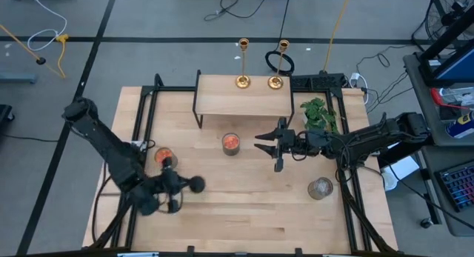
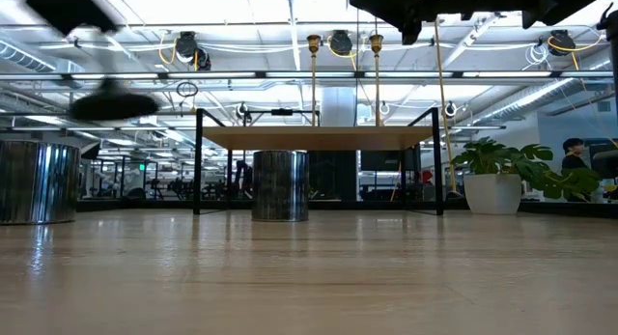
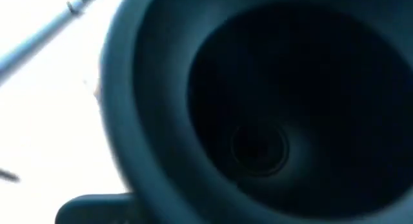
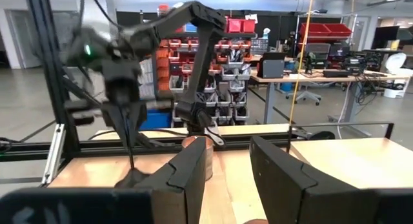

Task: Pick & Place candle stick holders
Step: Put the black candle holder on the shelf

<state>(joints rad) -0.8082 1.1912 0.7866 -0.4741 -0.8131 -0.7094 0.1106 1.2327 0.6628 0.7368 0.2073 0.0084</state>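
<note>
Two gold candle stick holders [image 1: 243, 81] [image 1: 275, 81] stand upright on their round bases on a low wooden shelf [image 1: 244, 101] at the table's far middle; they also show in the low view [image 2: 313, 45] [image 2: 377, 45]. My left gripper [image 1: 172, 184] is near the table's near left and is shut on the black candle stick holder [image 1: 197, 185], whose dark hollow candle cup fills the left wrist view [image 3: 258, 121]. My right gripper [image 1: 268, 148] hovers open and empty right of centre, its fingers level and pointing left [image 4: 229, 179]. My left gripper holds the black holder by its thin stem [image 4: 128, 130], coming at it from above. The round base [image 4: 132, 177] hangs below the fingers. In the low view the base [image 2: 114, 105] is clear of the table. The motion blur hides where exactly the fingers meet the stem.
Two glass jars with red filling [image 1: 231, 143] [image 1: 164, 155] stand on the table, and a clear glass [image 1: 320, 188] stands at the near right. A potted plant [image 1: 320, 115] stands right of the shelf. A black ring [image 1: 280, 62] lies behind the shelf.
</note>
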